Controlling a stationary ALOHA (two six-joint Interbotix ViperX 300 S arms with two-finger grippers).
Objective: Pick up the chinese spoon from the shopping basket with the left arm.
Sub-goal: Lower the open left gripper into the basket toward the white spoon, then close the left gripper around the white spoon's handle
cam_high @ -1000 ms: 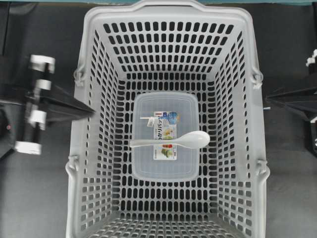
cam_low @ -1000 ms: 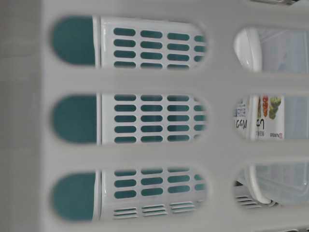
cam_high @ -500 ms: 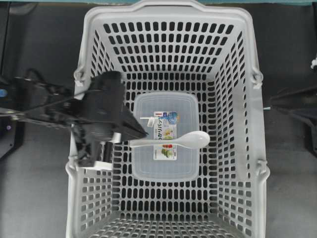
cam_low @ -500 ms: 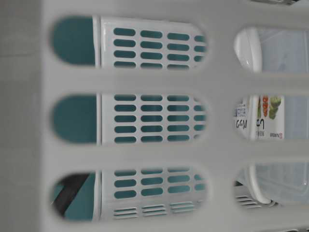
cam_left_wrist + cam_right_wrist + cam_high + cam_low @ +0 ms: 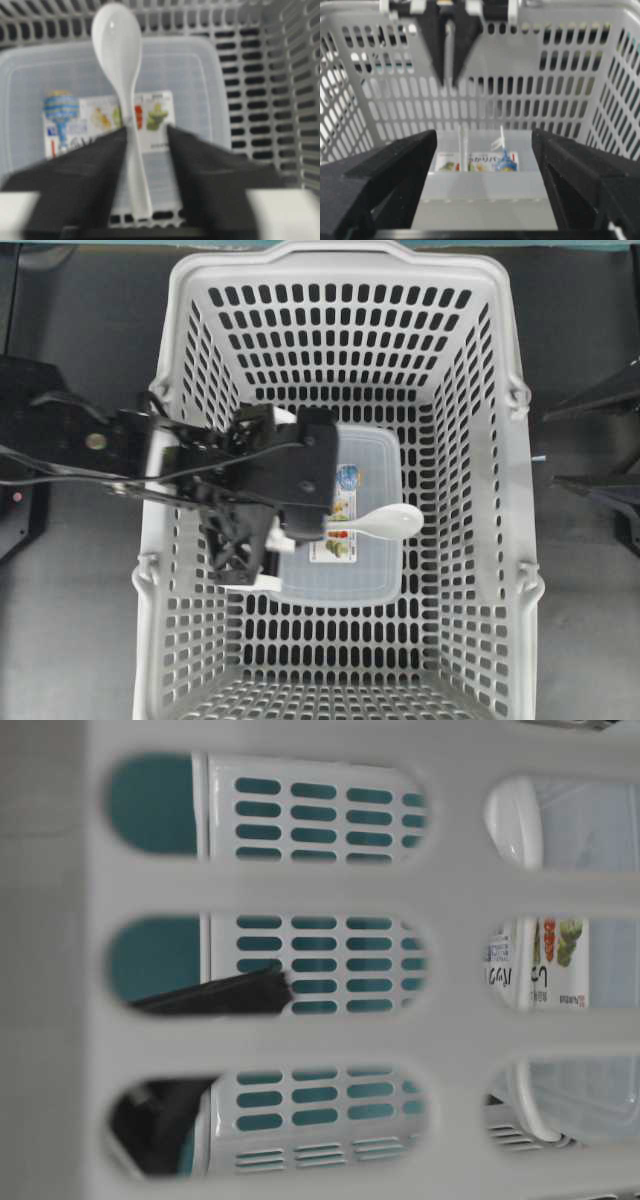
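Note:
The white chinese spoon point(image 5: 393, 521) lies across a clear lidded container point(image 5: 365, 575) on the floor of the grey shopping basket point(image 5: 340, 256). My left gripper point(image 5: 318, 512) is down inside the basket over the spoon's handle end. In the left wrist view the spoon point(image 5: 118, 45) points away. Its handle runs down between my two black fingers point(image 5: 92, 170), which stand apart on either side of it, still well above it. The left gripper point(image 5: 145, 137) is open. My right gripper point(image 5: 552, 448) is open and empty outside the basket's right wall.
The basket's slotted walls point(image 5: 195, 360) rise all round the left arm. The labelled container point(image 5: 480, 165) fills the middle of the floor. A black finger point(image 5: 215, 994) shows through a wall slot in the table-level view. The right gripper point(image 5: 482, 135) faces into the basket.
My left arm has swung from outside the basket's left wall in over the rim and down towards the spoon's handle. The spoon and container have not moved. The right gripper has shifted slightly.

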